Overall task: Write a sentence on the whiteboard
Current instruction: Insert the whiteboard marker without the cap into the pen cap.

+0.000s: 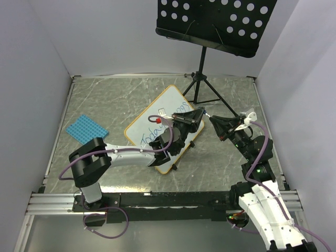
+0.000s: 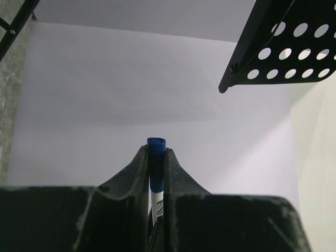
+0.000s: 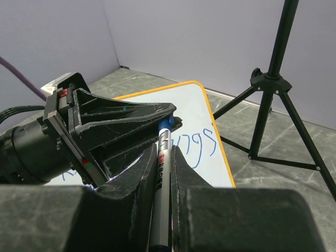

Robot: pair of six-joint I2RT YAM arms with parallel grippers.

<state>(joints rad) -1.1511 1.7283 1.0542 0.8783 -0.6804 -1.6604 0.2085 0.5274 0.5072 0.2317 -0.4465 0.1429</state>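
Observation:
The whiteboard [image 1: 152,118] with its orange-yellow frame lies tilted mid-table, also showing in the right wrist view [image 3: 194,105]. Blue writing, part of the sentence [image 1: 152,135], runs across it; its curly end letters [image 3: 198,146] show past the fingers. Above the board's right edge the two grippers meet tip to tip. My left gripper [image 1: 195,115] is shut on the marker's blue cap [image 2: 156,152]. My right gripper [image 3: 163,152] is shut on the marker's grey-white barrel [image 3: 160,194], whose capped end [image 3: 165,124] sits inside the left gripper's fingers [image 3: 126,123].
A black perforated music stand [image 1: 210,21] rises at the back, its tripod legs [image 1: 202,86] spreading beside the board's far right corner and behind the grippers [image 3: 268,105]. A blue studded mat [image 1: 85,128] lies at the left. White walls enclose the table.

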